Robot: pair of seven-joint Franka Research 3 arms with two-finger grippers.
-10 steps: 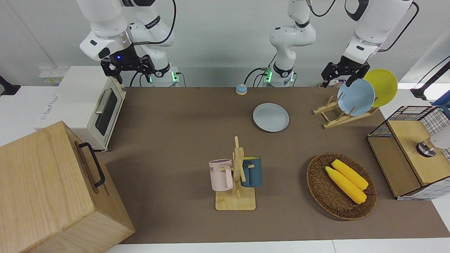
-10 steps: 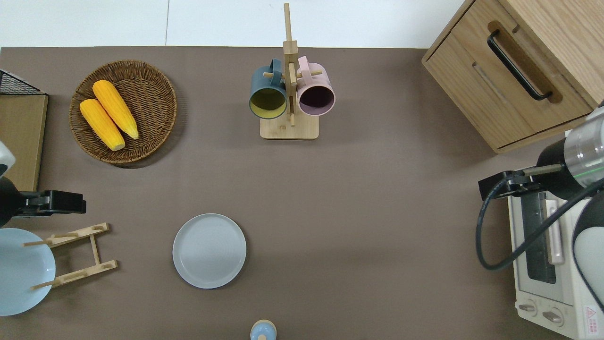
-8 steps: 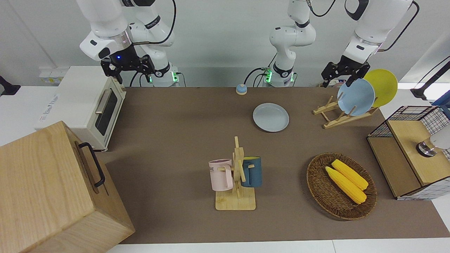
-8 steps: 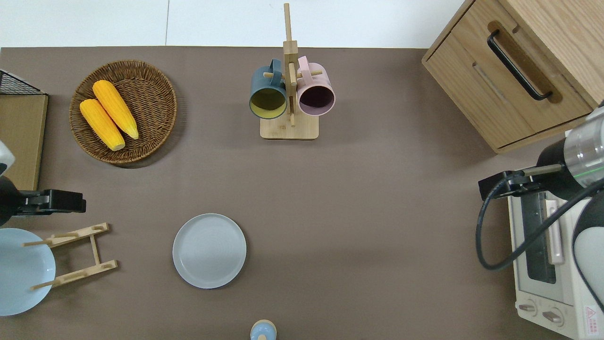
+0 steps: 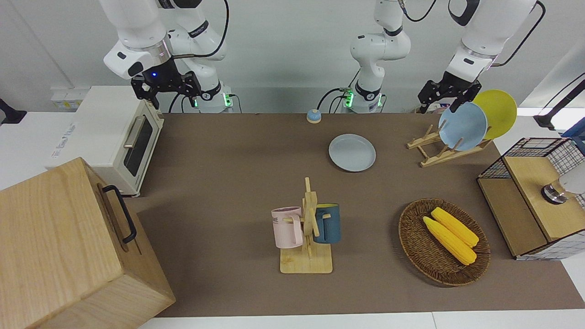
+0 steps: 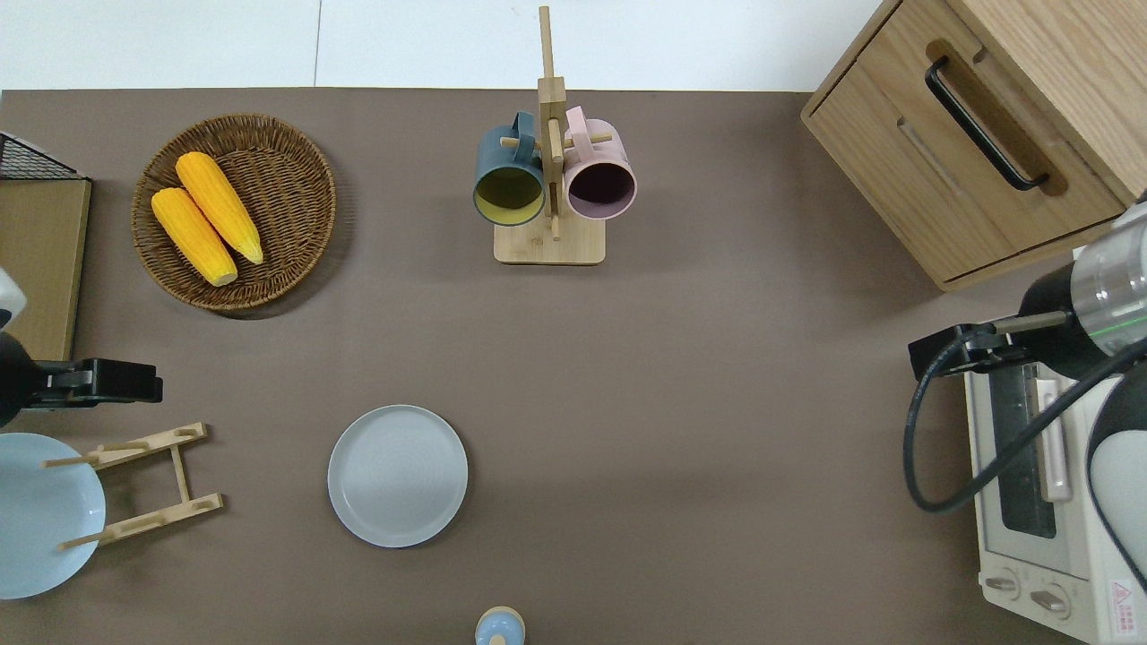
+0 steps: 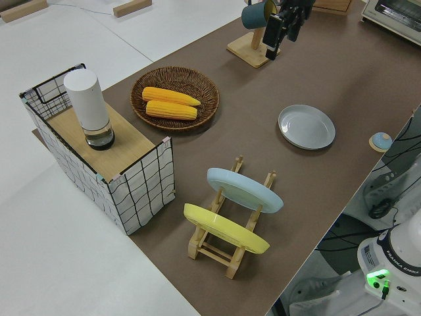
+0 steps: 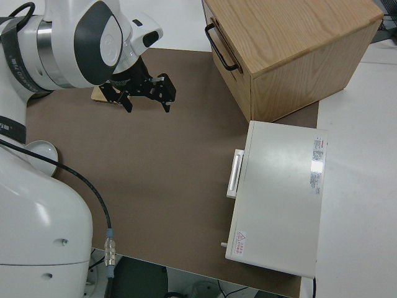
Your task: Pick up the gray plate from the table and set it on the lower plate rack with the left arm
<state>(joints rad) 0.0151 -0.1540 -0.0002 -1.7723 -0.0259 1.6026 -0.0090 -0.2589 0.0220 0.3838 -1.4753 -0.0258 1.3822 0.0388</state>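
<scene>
The gray plate [image 5: 352, 152] lies flat on the brown table [image 5: 228, 160], also seen in the overhead view [image 6: 397, 475] and the left side view [image 7: 306, 126]. The wooden plate rack [image 5: 438, 153] [image 6: 170, 442] stands beside it toward the left arm's end. It holds a light blue plate [image 5: 462, 126] and a yellow plate [image 5: 498, 112]; its pegs toward the gray plate are free. My left gripper [image 5: 439, 101] [image 6: 148, 390] hangs open and empty over the table just farther from the robots than the rack. The right gripper [image 5: 167, 91] is open, and that arm is parked.
A mug stand [image 5: 306, 228] with a pink and a blue mug stands mid-table. A wicker basket [image 5: 413, 246] holds two corn cobs. A wire shelf [image 5: 534, 196], a toaster oven [image 5: 123, 137], a wooden cabinet [image 5: 68, 246] and a small blue bell [image 5: 313, 116] line the table's edges.
</scene>
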